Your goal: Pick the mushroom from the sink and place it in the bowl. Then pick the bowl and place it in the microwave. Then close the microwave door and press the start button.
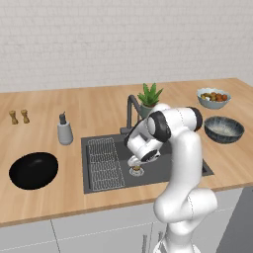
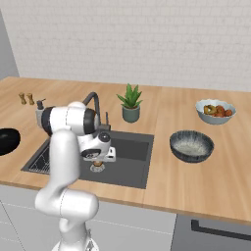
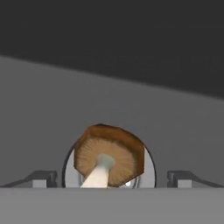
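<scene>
Sink (image 1: 163, 170) holds mushroom (image 3: 109, 155) (on drain); bowl (image 1: 33, 170) empty.

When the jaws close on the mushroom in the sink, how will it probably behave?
The mushroom looks tiny, so probably very light. It lies on its side over the round drain, so its rounded cap may roll away. Its thin pale stem seems fragile; squeezing the cap looks safer.

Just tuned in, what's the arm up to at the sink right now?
The arm is reaching down into the sink, its hand open and lowered over the mushroom, which lies on the round drain with a finger on either side. Nothing is gripped yet. The black bowl sits on the counter to the left of the sink, with nothing in it, so the first pick is not yet done.
</scene>
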